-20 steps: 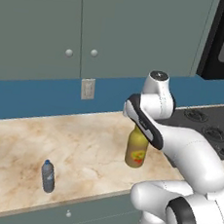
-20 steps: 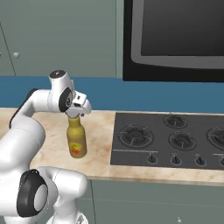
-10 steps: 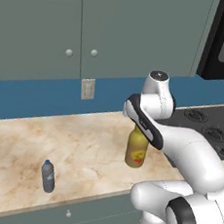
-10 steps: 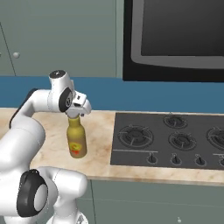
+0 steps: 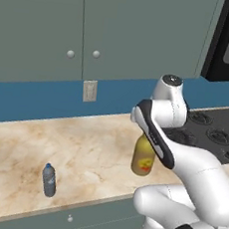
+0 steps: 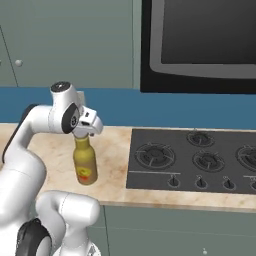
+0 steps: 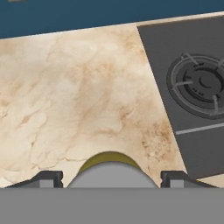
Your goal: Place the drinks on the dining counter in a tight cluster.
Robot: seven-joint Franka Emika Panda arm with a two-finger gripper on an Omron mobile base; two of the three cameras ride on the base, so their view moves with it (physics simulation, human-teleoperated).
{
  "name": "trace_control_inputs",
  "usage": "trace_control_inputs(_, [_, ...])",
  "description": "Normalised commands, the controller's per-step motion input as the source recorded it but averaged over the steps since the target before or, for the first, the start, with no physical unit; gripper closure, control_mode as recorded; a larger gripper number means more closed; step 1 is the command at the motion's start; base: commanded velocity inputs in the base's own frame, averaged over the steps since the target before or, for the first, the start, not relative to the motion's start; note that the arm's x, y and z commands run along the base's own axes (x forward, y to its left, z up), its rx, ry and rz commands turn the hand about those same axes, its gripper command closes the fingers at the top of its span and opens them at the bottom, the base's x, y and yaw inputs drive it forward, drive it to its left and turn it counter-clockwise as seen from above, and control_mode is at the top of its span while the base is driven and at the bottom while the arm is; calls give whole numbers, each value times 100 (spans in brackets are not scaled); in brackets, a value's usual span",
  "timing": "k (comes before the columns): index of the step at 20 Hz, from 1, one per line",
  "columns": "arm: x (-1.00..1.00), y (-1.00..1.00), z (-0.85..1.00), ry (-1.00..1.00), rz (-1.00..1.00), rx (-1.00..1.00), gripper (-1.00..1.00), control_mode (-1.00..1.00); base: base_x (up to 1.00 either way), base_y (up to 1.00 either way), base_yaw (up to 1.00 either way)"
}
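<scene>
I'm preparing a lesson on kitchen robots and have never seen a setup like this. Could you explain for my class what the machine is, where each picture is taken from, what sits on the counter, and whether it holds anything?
This is a computer-rendered kitchen. The white machine is a robot arm with a two-finger gripper. Two pictures come from cameras behind the arm, to its left and right; the third looks down from the hand itself. On the beige wall counter stand an amber bottle and a small water bottle, beside a black cooktop. The gripper sits over the amber bottle's grey cap, fingers closed on either side, gripping it.
</scene>
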Motion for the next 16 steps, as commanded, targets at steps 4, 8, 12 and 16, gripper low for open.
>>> trace_control_inputs(4, [-39,-1,45,-1,0,0,100,-100,0,0,0])
trace_control_inputs(8, [-20,0,72,0,0,0,100,-100,0,0,0])
trace_control_inputs(12, [-24,0,80,0,0,0,100,-100,0,0,0])
trace_control_inputs(16, [-36,0,73,0,0,0,100,-100,0,0,0])
